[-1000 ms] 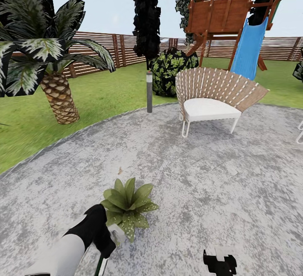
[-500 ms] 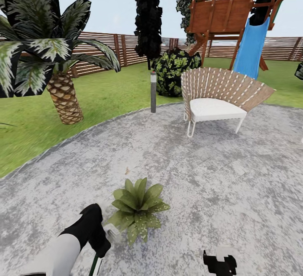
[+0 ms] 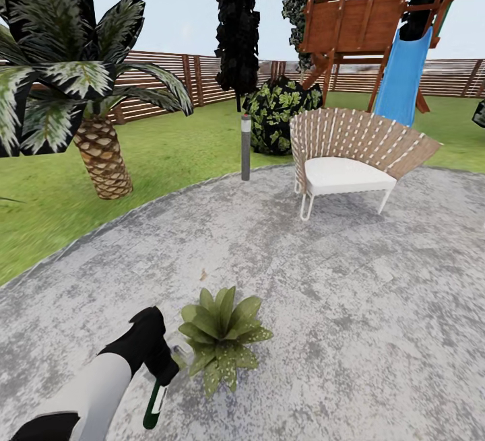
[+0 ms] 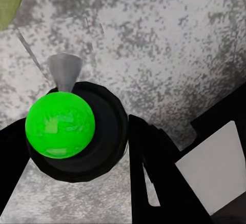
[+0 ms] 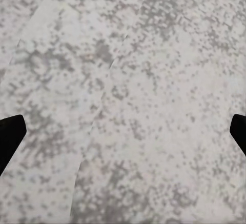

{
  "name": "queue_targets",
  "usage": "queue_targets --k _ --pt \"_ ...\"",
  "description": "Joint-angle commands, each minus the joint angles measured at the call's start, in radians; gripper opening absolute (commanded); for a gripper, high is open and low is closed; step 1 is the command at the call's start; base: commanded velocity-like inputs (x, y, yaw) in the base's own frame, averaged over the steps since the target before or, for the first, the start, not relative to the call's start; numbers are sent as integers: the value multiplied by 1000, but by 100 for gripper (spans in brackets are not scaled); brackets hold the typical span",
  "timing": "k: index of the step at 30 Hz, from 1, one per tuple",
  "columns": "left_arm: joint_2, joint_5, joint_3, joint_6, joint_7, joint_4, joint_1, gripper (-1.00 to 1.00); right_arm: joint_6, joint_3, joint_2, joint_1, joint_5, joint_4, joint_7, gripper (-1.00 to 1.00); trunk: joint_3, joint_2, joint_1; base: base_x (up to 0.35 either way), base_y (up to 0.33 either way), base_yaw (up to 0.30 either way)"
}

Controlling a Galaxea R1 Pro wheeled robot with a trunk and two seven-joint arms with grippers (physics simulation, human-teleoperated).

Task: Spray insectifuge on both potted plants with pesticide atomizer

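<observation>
The slim dark green pesticide atomizer with its white label band is clamped in the left end effector, its whitish sprayer head just beside the near leaves of the low speckled green rosette plant on the round grey mottled stone patio. Since half a second ago the bottle has moved up and forward and shows more of its length, so spraying of this first plant looks to be starting (the wrist camera looks down on its bright green end). The right end effector is spread wide over bare stone; its black tips sit at the frame's edges.
</observation>
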Motion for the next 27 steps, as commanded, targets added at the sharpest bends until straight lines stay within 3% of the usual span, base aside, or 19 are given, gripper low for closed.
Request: queue_targets --k 1,6,11,14,16,18,19,21,25,27 --pt "2 -9 8 5 -7 -1 1 -100 -2 -8 1 0 10 1 -4 100 -1 0 0 8 0 0" --pt "32 -7 8 1 -8 -1 4 -100 -2 -8 1 0 10 1 -4 100 -1 0 0 1 0 0" --pt "-4 -6 7 2 -8 0 1 -100 -2 -8 1 0 11 1 -4 100 -1 0 0 0 0 0" --pt "-6 -6 -28 1 -8 5 4 -100 -2 -7 0 0 11 1 -4 100 -1 0 0 0 0 0" --pt "10 -7 -34 -3 -9 11 6 -100 -2 -7 1 0 11 1 -4 100 -1 0 0 0 0 0" --pt "66 0 -35 -6 -11 16 7 -100 -2 -8 0 0 11 1 -4 100 -1 0 0 0 0 0" --pt "81 3 -35 -7 -11 17 7 -100 -2 -8 0 0 11 1 -4 100 -1 0 0 0 0 0" --pt "93 5 -34 -7 -12 18 7 -100 -2 -7 0 0 10 1 -4 100 -1 0 0 0 0 0" --pt "62 5 -30 -6 -22 17 6 -100 -6 -8 -5 0 11 -3 -4 100 -1 0 0 0 0 0" --pt "43 0 -31 -7 -62 16 2 -100 -8 -12 -19 0 8 -63 -4 100 -1 0 0 0 0 0"
